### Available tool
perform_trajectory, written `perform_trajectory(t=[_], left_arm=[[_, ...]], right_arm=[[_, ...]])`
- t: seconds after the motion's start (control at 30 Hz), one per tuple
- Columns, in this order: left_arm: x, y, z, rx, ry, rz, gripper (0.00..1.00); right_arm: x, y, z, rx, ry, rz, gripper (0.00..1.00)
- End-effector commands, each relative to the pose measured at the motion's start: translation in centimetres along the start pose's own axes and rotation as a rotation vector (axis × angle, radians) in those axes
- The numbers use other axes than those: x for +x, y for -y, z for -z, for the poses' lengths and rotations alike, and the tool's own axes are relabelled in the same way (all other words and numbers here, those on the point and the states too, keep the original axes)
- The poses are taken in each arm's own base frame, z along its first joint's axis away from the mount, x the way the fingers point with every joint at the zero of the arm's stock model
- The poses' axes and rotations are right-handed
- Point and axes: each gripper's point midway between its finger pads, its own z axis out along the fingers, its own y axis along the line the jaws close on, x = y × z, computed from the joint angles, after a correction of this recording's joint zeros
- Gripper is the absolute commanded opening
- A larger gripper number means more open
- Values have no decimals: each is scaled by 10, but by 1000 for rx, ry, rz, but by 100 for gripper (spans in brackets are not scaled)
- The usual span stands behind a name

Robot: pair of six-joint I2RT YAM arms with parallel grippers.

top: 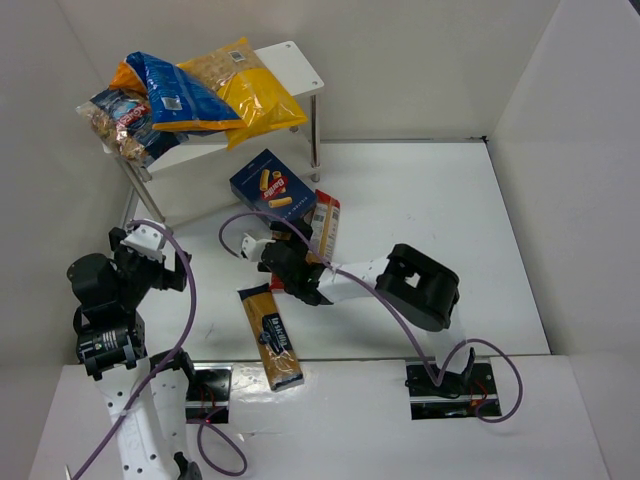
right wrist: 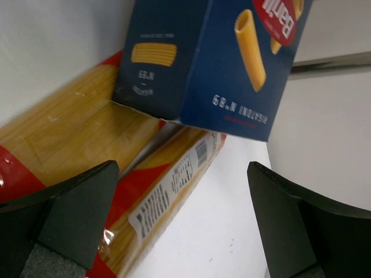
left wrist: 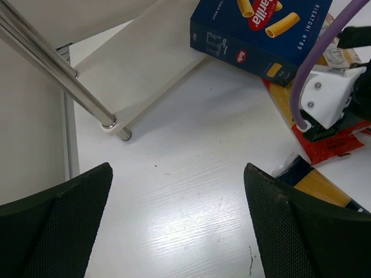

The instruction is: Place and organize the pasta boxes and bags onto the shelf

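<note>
Blue Barilla rigatoni box [right wrist: 232, 63] lies just ahead of my right gripper [right wrist: 182, 191], resting across slim red spaghetti bags [right wrist: 64, 133] slanting leftward; my fingers [right wrist: 75, 214] stand wide, empty; left gripper [left wrist: 179, 220] farther off.

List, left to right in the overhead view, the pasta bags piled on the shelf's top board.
In order: clear bag with blue-red label → blue bag → yellow bag. The orange bag, mostly hidden under the blue one, is left out.
</note>
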Motion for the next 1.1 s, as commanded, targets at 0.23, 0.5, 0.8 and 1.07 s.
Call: perform_trajectory(t=[0.23,0.5,0.8,1.07], left_arm=[[-5,-2,1,-4,28,-2,100],[-5,-3,1,-13,26,0,100],[-4,-5,2,-21,25,3,100],[-4,-5,2,-21,25,3,100]], right_arm=[[-16,20,-21,165,78,-55,100],[-7,21,-35,237,57,-29,100],[-14,7,-35,91,65,-52,100],[-10,17,-53,142,27,-57,97]])
